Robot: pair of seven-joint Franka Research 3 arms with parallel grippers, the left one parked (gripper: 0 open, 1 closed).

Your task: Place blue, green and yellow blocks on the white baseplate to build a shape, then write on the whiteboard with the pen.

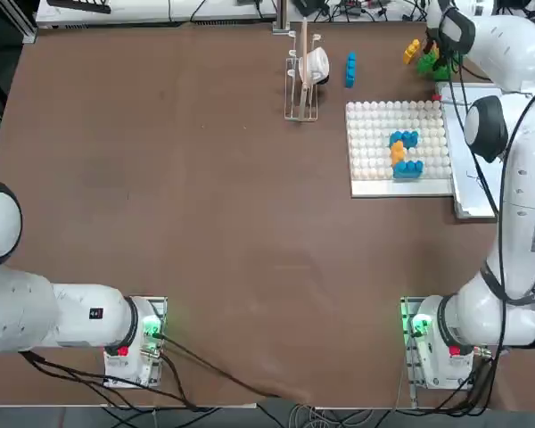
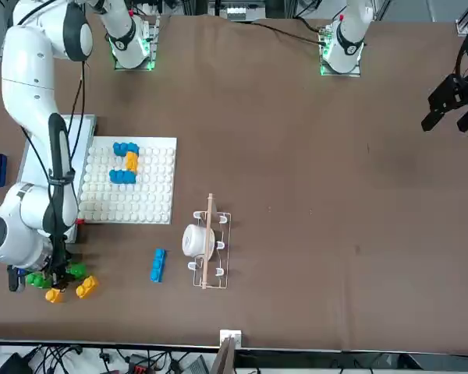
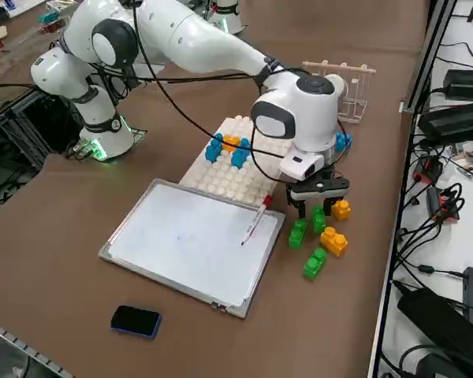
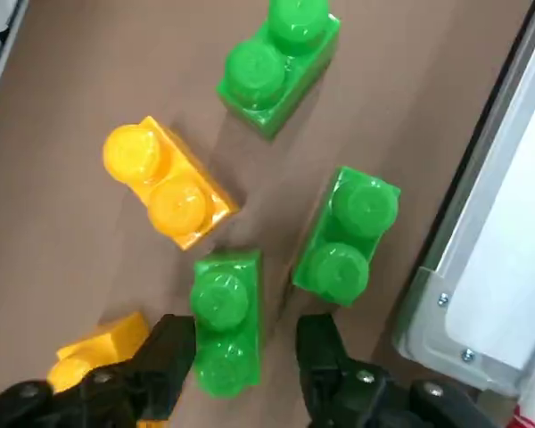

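My right gripper [image 4: 241, 357] hangs low over a cluster of green and yellow blocks at the table's far right corner. Its fingers are open and straddle one green block [image 4: 223, 330], with a gap still showing on one side. Two more green blocks [image 4: 348, 234] [image 4: 279, 55] and two yellow blocks [image 4: 165, 183] [image 4: 94, 352] lie around it. The white baseplate [image 1: 374, 143] carries two blue bricks [image 1: 403, 139] [image 1: 407, 168] with an orange one [image 1: 398, 153] between them. A loose blue block [image 1: 349, 69] lies beyond the plate. The pen [image 3: 256, 220] rests on the whiteboard [image 3: 189, 240].
A wooden rack holding a white cup [image 1: 303, 71] stands left of the loose blue block. A dark blue eraser [image 3: 135, 320] lies beside the whiteboard's near end. The table's right edge [image 3: 394, 189] runs close to the block cluster.
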